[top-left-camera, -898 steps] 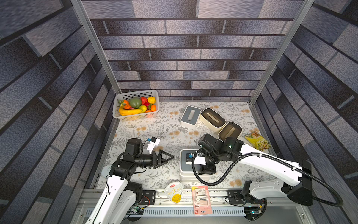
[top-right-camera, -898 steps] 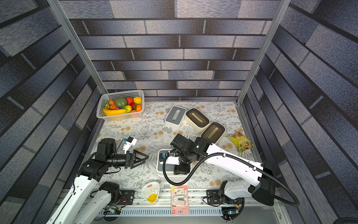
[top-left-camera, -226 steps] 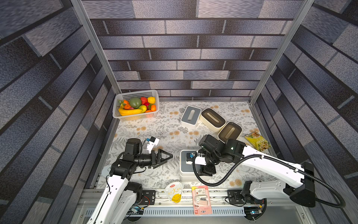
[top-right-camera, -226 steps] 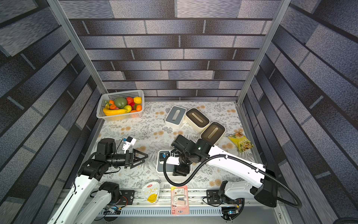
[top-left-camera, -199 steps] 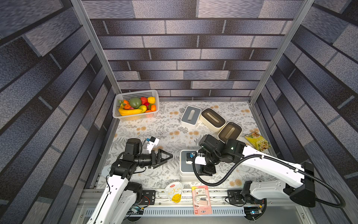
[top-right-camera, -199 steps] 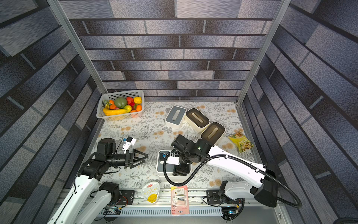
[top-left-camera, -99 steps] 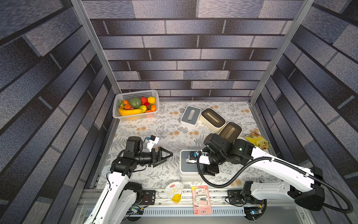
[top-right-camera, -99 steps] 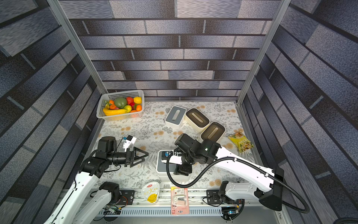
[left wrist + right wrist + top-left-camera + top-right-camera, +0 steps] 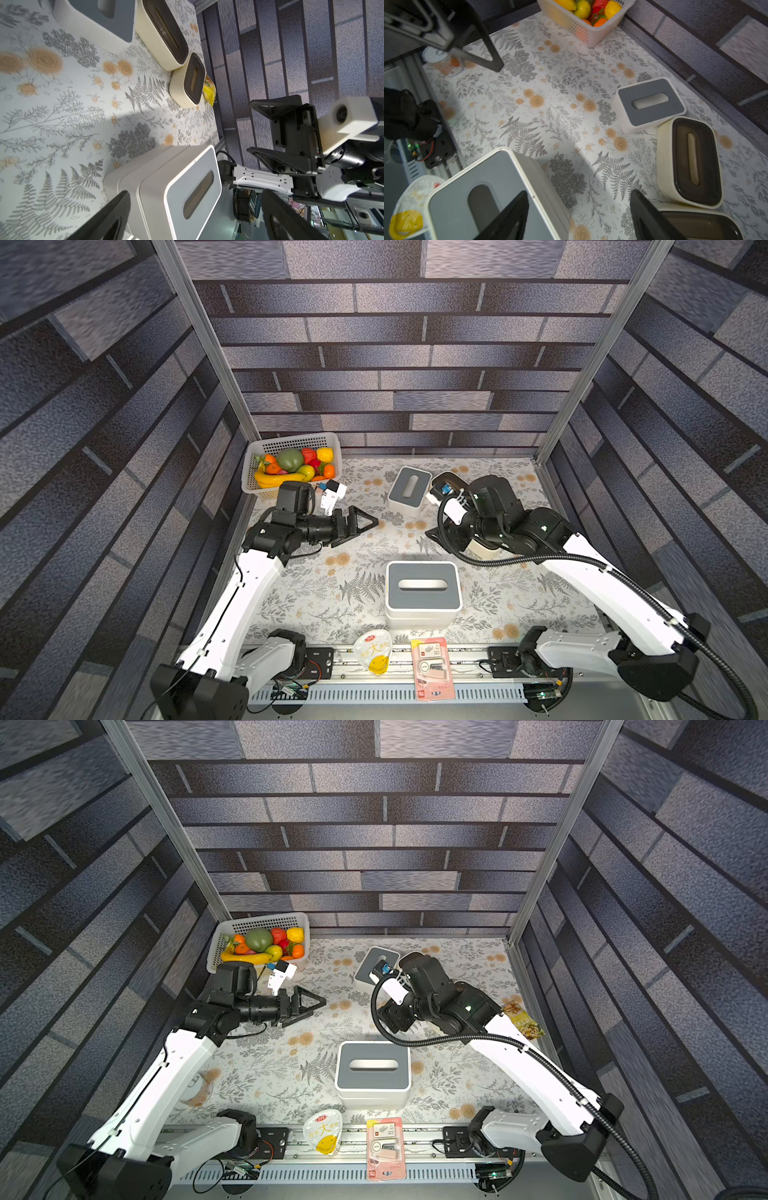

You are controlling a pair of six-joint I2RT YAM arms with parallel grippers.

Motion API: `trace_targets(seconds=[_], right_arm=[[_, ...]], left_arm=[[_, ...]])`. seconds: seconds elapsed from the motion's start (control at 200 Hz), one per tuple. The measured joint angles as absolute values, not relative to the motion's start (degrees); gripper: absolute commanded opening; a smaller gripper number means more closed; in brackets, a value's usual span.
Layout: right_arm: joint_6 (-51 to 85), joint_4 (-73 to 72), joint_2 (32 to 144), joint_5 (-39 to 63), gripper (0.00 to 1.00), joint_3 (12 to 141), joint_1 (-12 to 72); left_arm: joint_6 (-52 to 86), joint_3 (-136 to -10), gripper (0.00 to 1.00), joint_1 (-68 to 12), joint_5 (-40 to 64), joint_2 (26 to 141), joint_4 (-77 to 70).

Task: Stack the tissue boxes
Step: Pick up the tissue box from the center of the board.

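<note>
A stack of grey-lidded white tissue boxes point(image 9: 422, 593) stands at the front centre; the left wrist view shows three layers point(image 9: 176, 187). Another grey-lidded box point(image 9: 409, 488) sits at the back. Two cream boxes with dark brown lids point(image 9: 691, 162) point(image 9: 695, 224) lie beside it, mostly hidden under my right arm in both top views. My right gripper point(image 9: 579, 224) is open and holds nothing, hanging above the cloth between the stack and the brown-lidded boxes point(image 9: 440, 537). My left gripper point(image 9: 372, 522) is open, left of centre, pointing toward the stack and apart from it.
A white basket point(image 9: 291, 440) of fruit stands at the back left. A yellow snack packet point(image 9: 519, 1021) lies by the right wall. A sealed cup point(image 9: 374, 651) and a pink card pack point(image 9: 432, 668) sit on the front rail. A small can stands under my left arm.
My right gripper has opened, let go of the stack's top box, and risen back toward the rear right boxes. The left arm shifted slightly farther back.
</note>
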State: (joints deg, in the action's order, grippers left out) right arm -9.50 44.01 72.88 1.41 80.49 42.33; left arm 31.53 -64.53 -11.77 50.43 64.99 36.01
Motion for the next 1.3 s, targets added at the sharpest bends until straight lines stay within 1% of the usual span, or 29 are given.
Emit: trace_targets(seconds=[0.12, 0.225, 0.326, 0.436, 0.486, 0.556, 0.697, 0.772, 0.862, 1.002, 1.173, 1.233, 1.303], right_arm=[[-6.37, 40.77, 82.15, -0.49, 0.78, 84.01, 38.11], [-3.51, 37.47, 91.39, -3.36, 0.77, 87.29, 35.68], [-0.60, 35.11, 98.17, -4.69, 0.76, 89.01, 34.28], [1.41, 32.75, 101.60, -5.80, 0.76, 88.60, 33.69], [2.20, 30.65, 101.30, -6.24, 0.77, 87.00, 33.58], [3.16, 27.57, 99.70, -6.66, 0.78, 83.77, 33.06], [5.56, 23.70, 95.31, -5.26, 0.78, 77.30, 31.31], [6.48, 20.97, 91.96, -4.29, 0.79, 72.73, 29.89], [7.27, 18.98, 87.66, -3.60, 0.79, 67.66, 28.91], [9.37, 15.09, 81.84, -2.17, 0.79, 61.76, 28.62], [12.32, 11.49, 77.21, 0.58, 0.81, 54.52, 28.62], [12.91, 10.98, 76.66, 1.32, 0.82, 53.10, 28.62], [13.41, 10.44, 76.05, 1.96, 0.88, 51.79, 28.62]], left_arm=[[31.53, -68.53, 1.00, -9.98, 47.99, 74.35, 34.70], [30.46, -73.47, 1.00, -9.43, 42.48, 81.82, 36.16], [27.33, -77.62, 1.00, -10.92, 32.38, 85.36, 38.63], [22.33, -82.15, 1.00, -17.32, 17.89, 88.31, 41.34], [20.47, -85.71, 1.00, -20.36, 12.97, 91.39, 41.82], [18.13, -92.40, 0.95, -23.29, 9.63, 98.72, 41.04], [14.06, -106.15, 0.85, -23.90, 6.96, 115.92, 39.88], [11.22, -113.03, 0.85, -24.05, 6.42, 124.25, 40.64], [8.27, -119.33, 0.85, -24.32, 4.93, 131.02, 42.63], [4.91, -128.20, 0.84, -25.91, 2.48, 136.94, 46.15], [2.79, -136.92, 0.84, -27.24, 0.73, 140.14, 48.73], [2.44, -139.65, 0.84, -27.53, 0.54, 141.38, 49.34], [2.02, -142.56, 0.84, -27.57, 0.32, 143.00, 50.17]])
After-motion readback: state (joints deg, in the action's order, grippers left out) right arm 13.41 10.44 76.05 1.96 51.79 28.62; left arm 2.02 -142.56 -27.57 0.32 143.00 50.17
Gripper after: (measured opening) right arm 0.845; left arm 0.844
